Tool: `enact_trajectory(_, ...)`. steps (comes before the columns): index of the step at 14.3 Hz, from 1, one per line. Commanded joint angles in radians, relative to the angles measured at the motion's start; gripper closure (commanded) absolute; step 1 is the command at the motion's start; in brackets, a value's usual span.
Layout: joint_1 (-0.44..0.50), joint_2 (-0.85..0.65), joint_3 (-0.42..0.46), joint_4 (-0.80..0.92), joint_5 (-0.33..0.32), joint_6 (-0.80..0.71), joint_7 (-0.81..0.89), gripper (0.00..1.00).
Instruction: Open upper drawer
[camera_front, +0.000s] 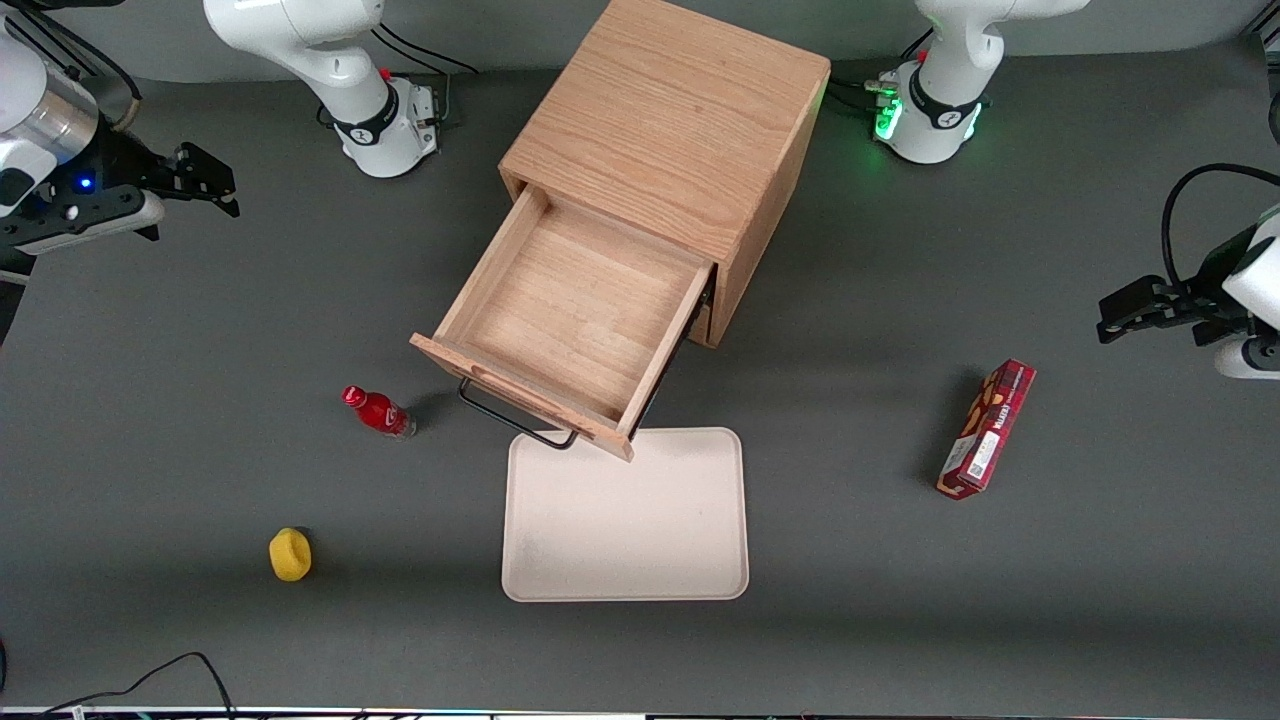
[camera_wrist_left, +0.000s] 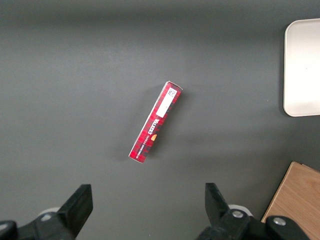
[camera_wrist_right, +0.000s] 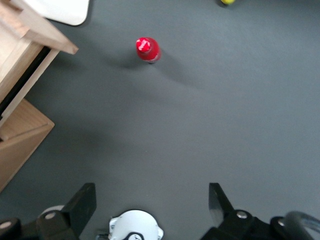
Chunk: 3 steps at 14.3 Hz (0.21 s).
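Observation:
The oak cabinet (camera_front: 668, 130) stands mid-table. Its upper drawer (camera_front: 570, 320) is pulled far out, showing a bare wooden interior, and its black wire handle (camera_front: 510, 420) hangs over the edge of the tray. The drawer's corner (camera_wrist_right: 47, 37) also shows in the right wrist view. My right gripper (camera_front: 205, 185) is held high at the working arm's end of the table, well apart from the cabinet. It is open with nothing between its fingers (camera_wrist_right: 85, 202), and only bare table lies under them.
A cream tray (camera_front: 625, 515) lies in front of the drawer. A red bottle (camera_front: 378, 411) stands beside the drawer front, also seen as the red bottle (camera_wrist_right: 147, 49). A yellow object (camera_front: 290, 554) lies nearer the camera. A red box (camera_front: 986, 428) lies toward the parked arm's end.

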Motion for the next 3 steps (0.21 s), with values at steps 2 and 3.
enact_trajectory(2, 0.022, 0.01, 0.001, 0.026, 0.018, -0.022, 0.213, 0.0)
enact_trajectory(3, 0.021, 0.01, 0.004, 0.024, 0.022, -0.024, 0.221, 0.0)
